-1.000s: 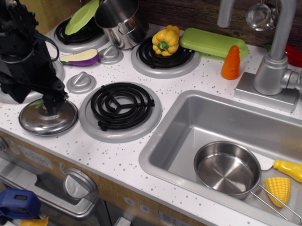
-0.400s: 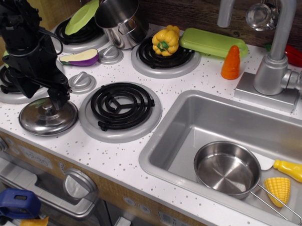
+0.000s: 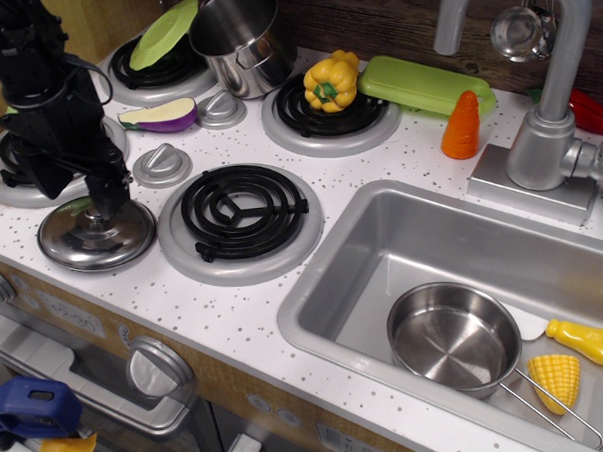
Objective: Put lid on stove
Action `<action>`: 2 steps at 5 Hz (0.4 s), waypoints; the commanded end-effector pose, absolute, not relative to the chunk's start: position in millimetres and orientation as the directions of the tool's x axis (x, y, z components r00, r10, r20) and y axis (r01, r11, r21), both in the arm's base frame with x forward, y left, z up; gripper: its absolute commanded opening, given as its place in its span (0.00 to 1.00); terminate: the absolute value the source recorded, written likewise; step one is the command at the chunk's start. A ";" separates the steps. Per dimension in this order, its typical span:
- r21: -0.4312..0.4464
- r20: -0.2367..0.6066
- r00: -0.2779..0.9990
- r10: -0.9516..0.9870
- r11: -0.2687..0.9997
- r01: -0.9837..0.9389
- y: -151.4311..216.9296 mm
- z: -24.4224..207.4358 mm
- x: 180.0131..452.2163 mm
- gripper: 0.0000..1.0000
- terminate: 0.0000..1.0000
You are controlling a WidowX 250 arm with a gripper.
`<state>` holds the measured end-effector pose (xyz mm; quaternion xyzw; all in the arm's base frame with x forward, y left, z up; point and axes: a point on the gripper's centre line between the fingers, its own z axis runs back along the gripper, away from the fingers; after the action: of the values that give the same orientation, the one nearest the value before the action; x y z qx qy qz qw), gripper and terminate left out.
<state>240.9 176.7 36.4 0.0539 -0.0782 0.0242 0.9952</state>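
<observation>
Lid (image 3: 95, 236) on stove (image 3: 174, 292) front corner, arm upright above, fingers (image 3: 108, 201) at knob, grip unclear.

Arm (image 3: 37, 92): matte black throughout, built of blocky, angular housings stacked one on another, with ribbed and notched edges. Surfaces dull, faint grey highlights on the upper faces; no markings or lettering legible. Cable (image 3: 93, 77): thin, black, looping out from the housing on the side toward the burners and curving back into the body lower down. Gripper (image 3: 108, 200): black, narrowing from the wide wrist block to a slim, short finger section; individual fingers cannot be told apart against the dark body. Screws and joints too dark to make out.
</observation>
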 end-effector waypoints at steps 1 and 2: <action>0.135 0.188 0.982 0.035 0.989 -0.061 184.2 37.2 244.8 1.00 0.00; 0.155 0.191 0.982 0.017 0.987 -0.047 182.9 29.5 244.6 1.00 0.00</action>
<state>242.7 181.2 22.1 0.0726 -0.0866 0.0127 0.9935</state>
